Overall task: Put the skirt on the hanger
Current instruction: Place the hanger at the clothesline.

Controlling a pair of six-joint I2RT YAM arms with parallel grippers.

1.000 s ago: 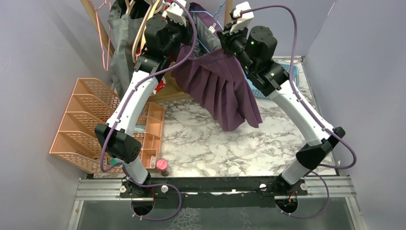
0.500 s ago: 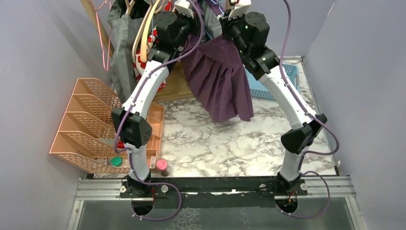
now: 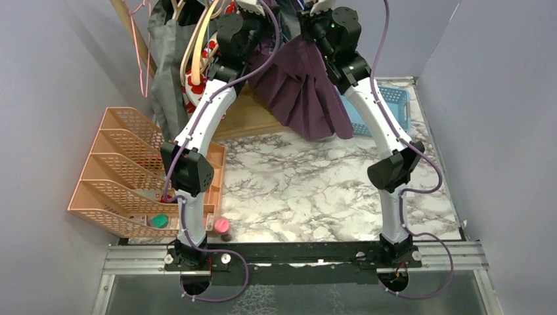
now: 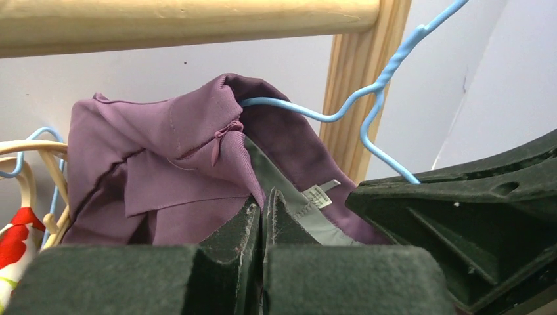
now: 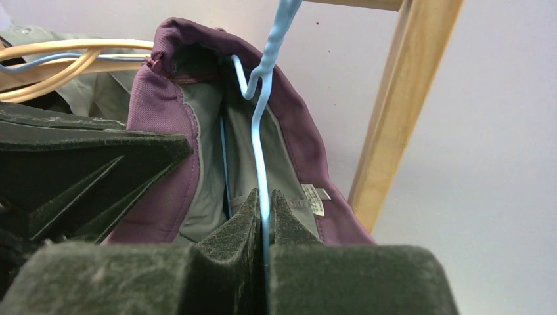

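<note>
The purple pleated skirt point(image 3: 302, 92) hangs high at the back of the table between both arms. In the left wrist view my left gripper point(image 4: 264, 200) is shut on the skirt's point(image 4: 164, 164) waistband edge, next to its grey lining and label. A blue wire hanger point(image 4: 368, 98) runs inside the waistband, and its hook rises toward the wooden rail. In the right wrist view my right gripper point(image 5: 265, 200) is shut on one side arm of the wire hanger, with the skirt point(image 5: 164, 111) draped around it. The hanger's lower part is hidden by cloth.
A wooden rack rail point(image 4: 184, 20) and post point(image 4: 358, 85) stand just behind the skirt. Grey garments and other hangers point(image 3: 164, 59) crowd the rack's left side. An orange file organiser point(image 3: 118, 170) is at left, a blue basket point(image 3: 387, 105) at back right, and a pink-capped bottle point(image 3: 222, 226) near the front.
Both arms have stretched back toward the rack, carrying the skirt and hanger along. The skirt's hem has moved away from the middle of the table.
</note>
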